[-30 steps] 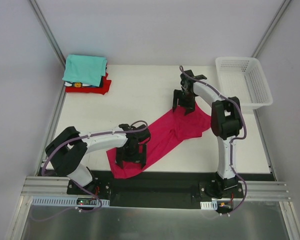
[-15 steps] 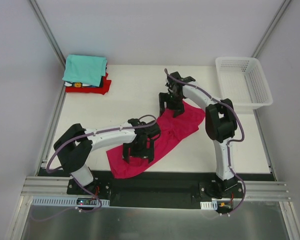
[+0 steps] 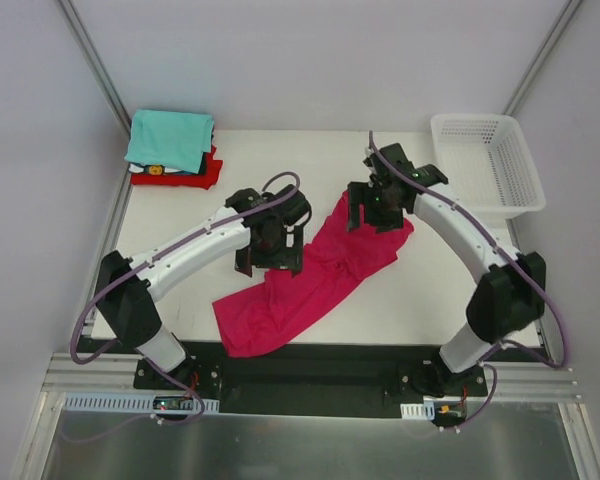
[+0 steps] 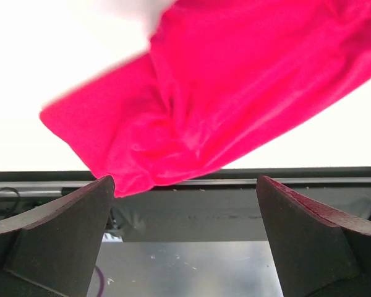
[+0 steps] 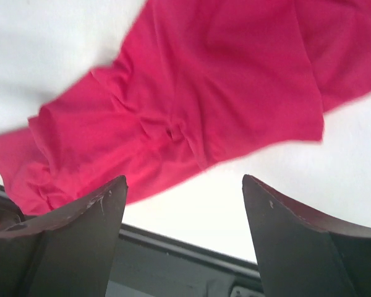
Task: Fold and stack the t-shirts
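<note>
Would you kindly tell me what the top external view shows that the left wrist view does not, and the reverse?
Only the top external view shows the stack of folded t-shirts with a teal one on top, the white mesh basket and the right hand. Only the left wrist view shows plainly, from close up, that the left hand has its fingers wide apart with nothing between them. Both show the magenta-pink t-shirt lying rumpled on the white table.
</note>
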Available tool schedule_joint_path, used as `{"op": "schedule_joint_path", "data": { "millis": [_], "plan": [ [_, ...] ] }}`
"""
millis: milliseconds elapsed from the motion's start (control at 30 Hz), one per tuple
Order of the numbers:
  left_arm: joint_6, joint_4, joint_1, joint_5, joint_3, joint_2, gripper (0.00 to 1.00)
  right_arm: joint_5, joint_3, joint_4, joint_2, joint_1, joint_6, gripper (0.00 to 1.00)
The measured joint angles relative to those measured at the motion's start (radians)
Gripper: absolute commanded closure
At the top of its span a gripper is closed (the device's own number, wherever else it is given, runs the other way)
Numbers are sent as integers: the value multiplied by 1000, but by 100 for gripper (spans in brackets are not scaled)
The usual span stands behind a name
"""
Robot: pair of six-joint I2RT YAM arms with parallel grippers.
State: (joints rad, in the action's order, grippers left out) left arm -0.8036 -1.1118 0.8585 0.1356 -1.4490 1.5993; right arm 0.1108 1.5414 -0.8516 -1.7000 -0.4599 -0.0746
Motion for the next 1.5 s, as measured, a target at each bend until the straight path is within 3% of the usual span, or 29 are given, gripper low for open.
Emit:
{"op": "schedule_joint_path", "data": {
  "millis": [233,400,500,667,1133,1367,1500],
  "plan": [
    [193,15,-240,-36,-28,21,1,-91,-244,14,364,-11,-44,23],
    [358,5,-291,-101,-322,270,1,-144,-388,20,570,-117,-100,23],
    [430,7,-288,-157,-513,434,1,-141,-457,22,603,-189,-129,23],
    [509,8,-288,-299,-666,567,1,-125,-517,23,610,-251,-160,21],
    [600,111,-288,-925,-739,710,3,200,-554,74,787,-303,-130,9],
    [558,239,-289,-1110,-777,792,2,266,-582,73,848,-306,-123,0],
    [469,405,-292,-1175,-786,825,2,306,-583,75,873,-317,-121,4]
  ]
}}
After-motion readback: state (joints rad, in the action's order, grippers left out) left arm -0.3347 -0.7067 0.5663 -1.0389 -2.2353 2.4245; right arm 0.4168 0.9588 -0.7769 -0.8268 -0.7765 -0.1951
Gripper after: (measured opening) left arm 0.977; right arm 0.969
